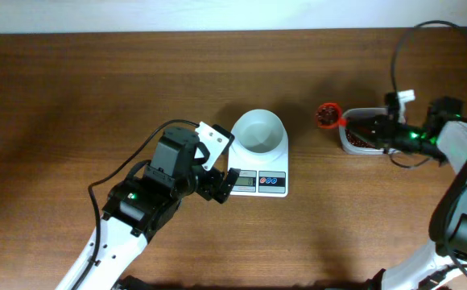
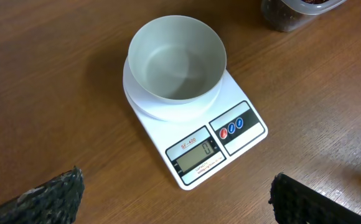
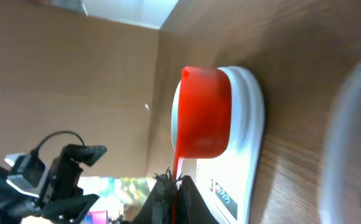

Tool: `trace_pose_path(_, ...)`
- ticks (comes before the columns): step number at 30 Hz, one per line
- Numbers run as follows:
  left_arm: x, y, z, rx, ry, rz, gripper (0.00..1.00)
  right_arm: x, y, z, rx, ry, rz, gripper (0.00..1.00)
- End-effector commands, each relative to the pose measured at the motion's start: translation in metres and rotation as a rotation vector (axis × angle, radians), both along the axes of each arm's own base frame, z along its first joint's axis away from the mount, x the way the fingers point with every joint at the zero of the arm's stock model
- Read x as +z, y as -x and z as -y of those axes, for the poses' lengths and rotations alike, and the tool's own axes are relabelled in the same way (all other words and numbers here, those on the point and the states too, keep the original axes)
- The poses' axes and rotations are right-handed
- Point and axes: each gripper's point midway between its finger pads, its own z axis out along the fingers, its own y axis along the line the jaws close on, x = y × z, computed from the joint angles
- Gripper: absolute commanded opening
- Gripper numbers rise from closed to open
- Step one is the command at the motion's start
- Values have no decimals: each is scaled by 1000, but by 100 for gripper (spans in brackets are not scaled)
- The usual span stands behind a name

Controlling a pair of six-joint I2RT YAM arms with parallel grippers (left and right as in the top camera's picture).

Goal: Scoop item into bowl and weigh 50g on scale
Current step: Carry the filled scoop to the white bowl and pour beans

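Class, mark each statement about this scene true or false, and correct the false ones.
1. The bowl is empty. True.
2. The scale reads fifty. False: it reads zero.
3. The right gripper holds a red scoop. True.
4. The left gripper is shut on the bowl. False: it is open and holds nothing.
5. The bowl sits beside the scale. False: it sits on it.

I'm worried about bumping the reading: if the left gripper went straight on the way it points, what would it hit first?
Most likely the front end of the scale, by its display, before the bowl. The open left gripper aims down at it, though depth is hard to judge.
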Motion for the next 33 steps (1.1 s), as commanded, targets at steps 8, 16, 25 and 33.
trace_pose_path(8, -2, 1, 0, 4, 1, -5, 99, 7, 8, -92, 248, -17, 91, 4)
trace_pose_path(16, -2, 1, 0, 4, 1, -5, 99, -3, -1, -121, 308, 105, 176, 4)
trace_pose_path(25, -2, 1, 0, 4, 1, -5, 99, 6, -19, -142, 344, 158, 399, 4)
trace_pose_path(33, -2, 1, 0, 4, 1, -5, 99, 5, -23, -141, 385, 229, 604, 4)
